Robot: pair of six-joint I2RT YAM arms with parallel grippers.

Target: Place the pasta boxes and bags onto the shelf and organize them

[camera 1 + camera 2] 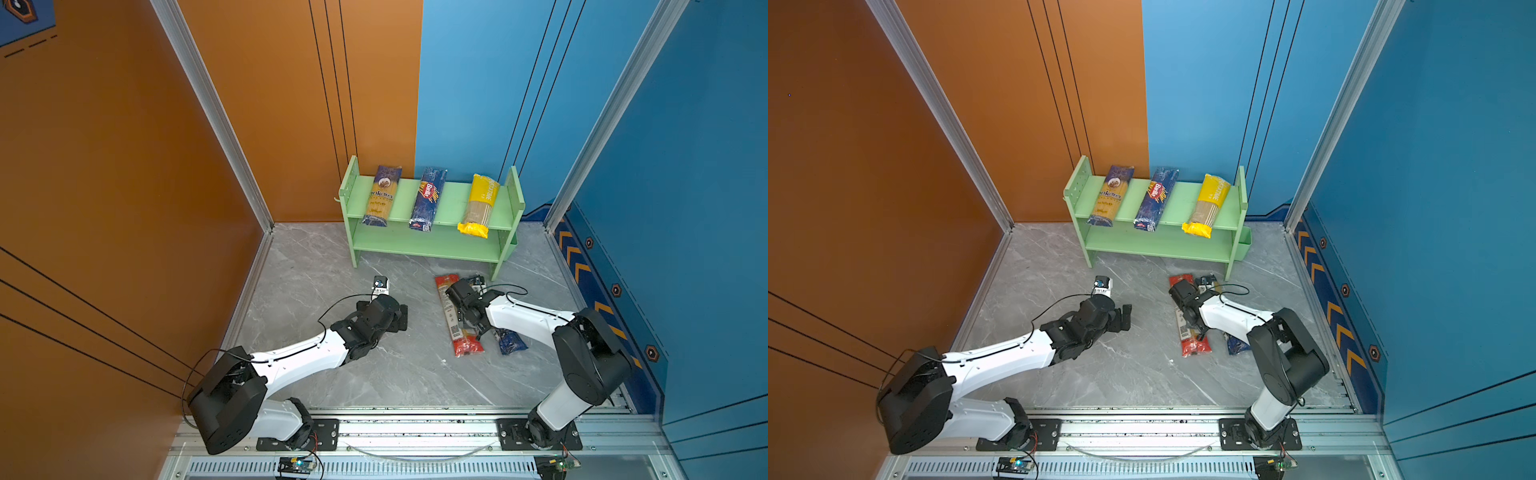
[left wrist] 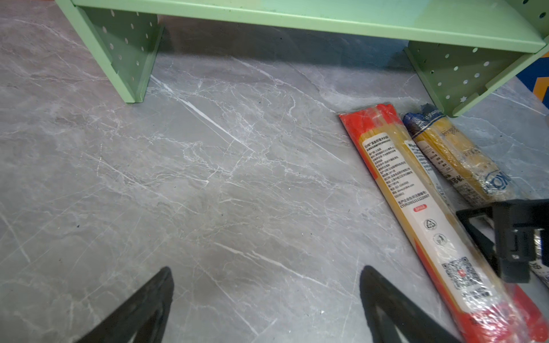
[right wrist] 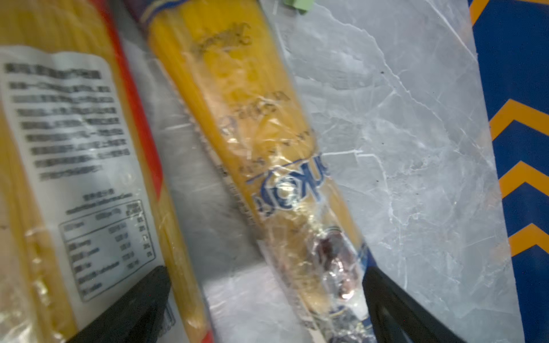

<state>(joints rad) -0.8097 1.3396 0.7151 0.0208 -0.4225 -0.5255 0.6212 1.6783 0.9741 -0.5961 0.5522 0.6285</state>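
The green shelf stands against the back wall. Across its upper tier lie three packs: a dark-blue-and-yellow one, the dark blue Barilla and the yellow Pastatime. On the floor lie the red-ended clear pack and a second dark-blue-and-yellow pack, side by side. My right gripper is open, low over these two. The blue-and-yellow pack lies between its fingers. My left gripper is open and empty over bare floor.
The shelf's lower tier holds nothing. A small green bin hangs on the shelf's right side. Orange wall closes the left, blue wall the right. The arms' metal rail runs along the front edge.
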